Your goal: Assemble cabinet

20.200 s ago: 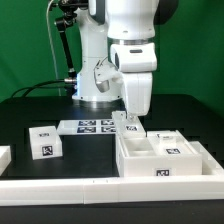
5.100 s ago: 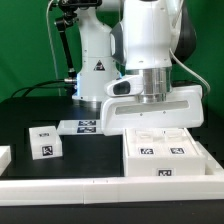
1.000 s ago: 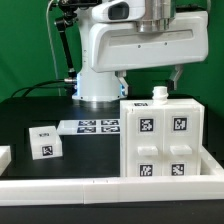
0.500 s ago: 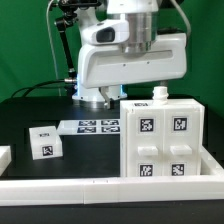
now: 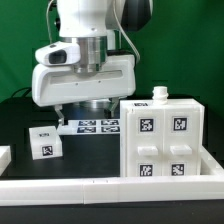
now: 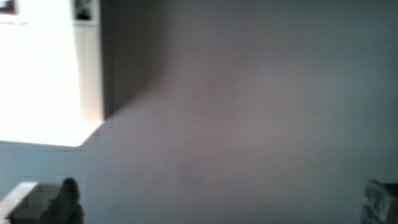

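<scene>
The cabinet (image 5: 163, 140) stands upright on the black table (image 5: 90, 155), at 4 o'clock in the exterior view. Its front faces the camera and is about as wide as tall. It bears four black-and-white tags in two rows, with no readable words. A loose drawer box (image 5: 44, 142) sits at 8 o'clock. The marker board (image 5: 95, 126) lies between them, farther back. The gripper (image 6: 217, 200) hangs at the cabinet's 10 o'clock with its jaws spread wide and empty.

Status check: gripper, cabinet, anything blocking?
Gripper open, empty, hovering by the marker board. Cabinet upright at the exterior view's right, not held. Small box loose beside the board. No obstruction seen.
</scene>
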You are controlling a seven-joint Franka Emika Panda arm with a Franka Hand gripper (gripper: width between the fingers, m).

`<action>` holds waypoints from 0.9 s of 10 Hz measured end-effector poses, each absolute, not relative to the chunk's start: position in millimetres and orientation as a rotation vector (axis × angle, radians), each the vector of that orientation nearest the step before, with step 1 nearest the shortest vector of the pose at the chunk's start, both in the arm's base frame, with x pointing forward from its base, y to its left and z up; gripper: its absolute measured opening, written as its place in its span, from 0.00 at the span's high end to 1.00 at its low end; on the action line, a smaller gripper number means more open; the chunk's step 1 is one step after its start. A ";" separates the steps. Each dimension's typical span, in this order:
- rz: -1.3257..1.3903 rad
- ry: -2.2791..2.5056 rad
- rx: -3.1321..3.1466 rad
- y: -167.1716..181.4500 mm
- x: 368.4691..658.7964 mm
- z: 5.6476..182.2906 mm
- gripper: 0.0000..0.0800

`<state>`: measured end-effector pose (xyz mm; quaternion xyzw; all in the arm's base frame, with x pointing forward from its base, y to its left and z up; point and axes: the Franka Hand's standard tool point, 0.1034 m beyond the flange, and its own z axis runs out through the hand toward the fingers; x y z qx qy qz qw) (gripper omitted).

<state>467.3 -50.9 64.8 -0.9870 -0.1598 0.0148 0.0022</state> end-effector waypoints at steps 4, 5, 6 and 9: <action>0.051 -0.504 -3.095 -49.9 465.7 63.7 0.00; 0.053 -0.505 -3.095 -51.0 464.8 63.2 0.00; 0.059 -0.583 -3.082 -63.4 457.4 59.4 0.00; 0.087 -0.625 -3.074 -110.5 440.7 52.9 0.00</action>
